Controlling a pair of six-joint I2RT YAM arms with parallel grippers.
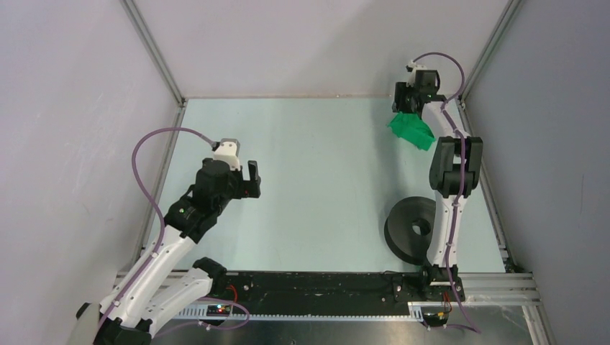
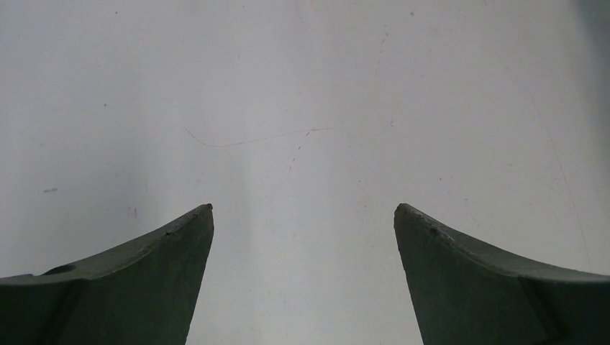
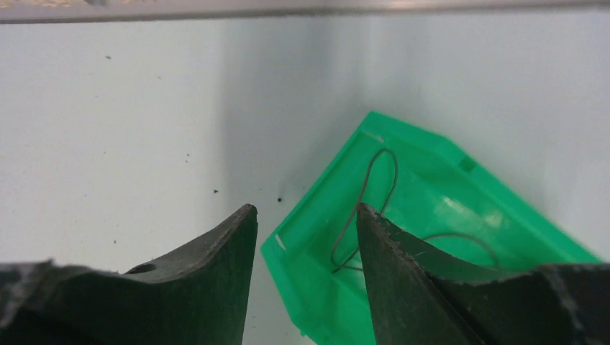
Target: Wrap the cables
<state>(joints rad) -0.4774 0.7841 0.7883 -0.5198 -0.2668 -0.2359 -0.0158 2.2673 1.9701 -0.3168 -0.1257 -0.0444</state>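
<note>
The cables are a very thin dark wiry strand (image 3: 395,176) lying in loose loops inside a tilted green plastic bin (image 3: 431,215) at the table's far right corner (image 1: 411,131). My right gripper (image 3: 306,208) hangs just over the bin's far-left corner, with its jaws apart on either side of the rim and nothing held; it shows in the top view (image 1: 406,108). My left gripper (image 2: 303,208) is open and empty over bare table at the left (image 1: 252,180). A faint thin line (image 2: 244,140) marks the table ahead of it; I cannot tell whether it is a strand or a scratch.
A dark grey round spool (image 1: 410,226) with flat discs leans by the right arm's base at the near right. Frame posts and grey walls bound the table on the left, right and back. A black rail runs along the near edge.
</note>
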